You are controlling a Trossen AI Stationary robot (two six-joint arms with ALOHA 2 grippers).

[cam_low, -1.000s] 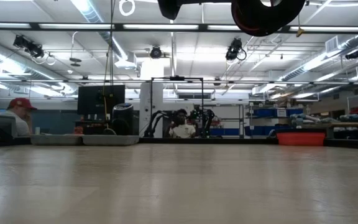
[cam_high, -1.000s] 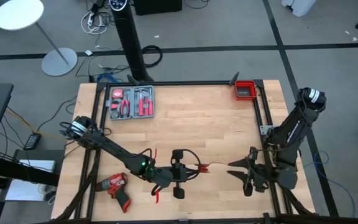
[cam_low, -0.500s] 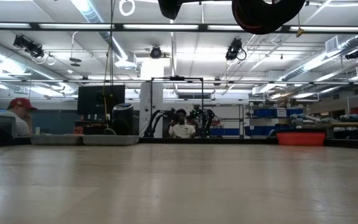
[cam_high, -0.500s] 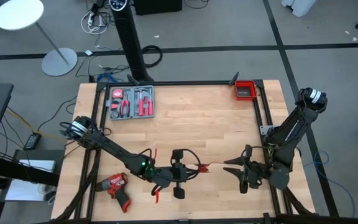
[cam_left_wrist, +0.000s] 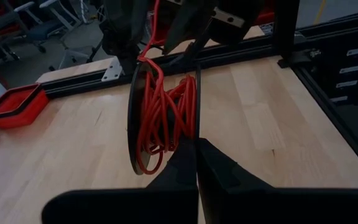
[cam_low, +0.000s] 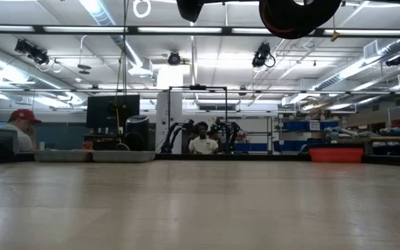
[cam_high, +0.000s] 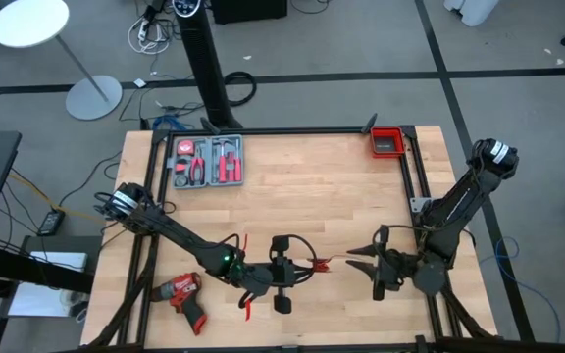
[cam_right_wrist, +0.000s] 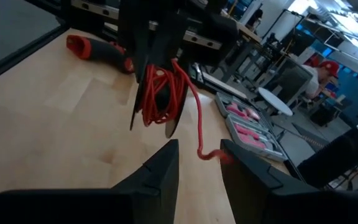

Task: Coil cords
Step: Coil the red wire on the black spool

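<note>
Most of the red wire (cam_left_wrist: 163,118) was wound on the spool (cam_high: 281,275), lower centre, pinched by the left pincer (cam_left_wrist: 196,146); its tail hung loose between the spread right pincer (cam_right_wrist: 197,155).

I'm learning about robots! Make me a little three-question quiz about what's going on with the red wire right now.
1. True or false: the red wire is wound on a black spool.
2. Which end effector is shut on the spool's rim? A) left B) right
3. Fill in: the right end effector has open fingers near the wire's loose ____.

Key
1. True. The left wrist view shows the wire bundled between the spool's discs.
2. A. The left end effector pinches the rim.
3. End. The loose end hangs between the right end effector's fingers, not gripped.
</note>
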